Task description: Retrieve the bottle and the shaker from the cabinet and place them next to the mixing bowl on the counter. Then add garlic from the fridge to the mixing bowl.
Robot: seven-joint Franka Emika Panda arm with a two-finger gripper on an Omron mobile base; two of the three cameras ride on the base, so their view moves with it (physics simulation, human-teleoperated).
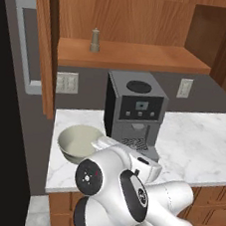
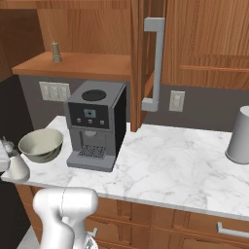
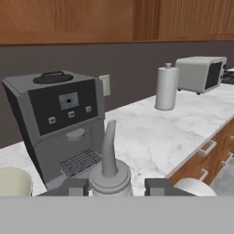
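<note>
The hand [image 3: 109, 186] is open around the one white bottle [image 3: 109, 171], a gap between its right fingertip and the rounded body, with the thin neck pointing up, so the bottle's long axis stands upright. From the right base view the bottle [image 2: 18, 168] sits low at the table [image 2: 165, 160] edge, just beside the single mixing bowl [image 2: 41, 144], which lies toward the coffee machine [image 2: 95, 124]. The move ahead, as I judge it, is to draw the hand back and go for the shaker. One shaker [image 1: 95, 40] stands alone on the cabinet [image 1: 134, 55] shelf, up above the bowl and well apart from the hand. One paper towel roll [image 3: 166, 87] and one toaster [image 3: 199, 73] sit farther along the table.
</note>
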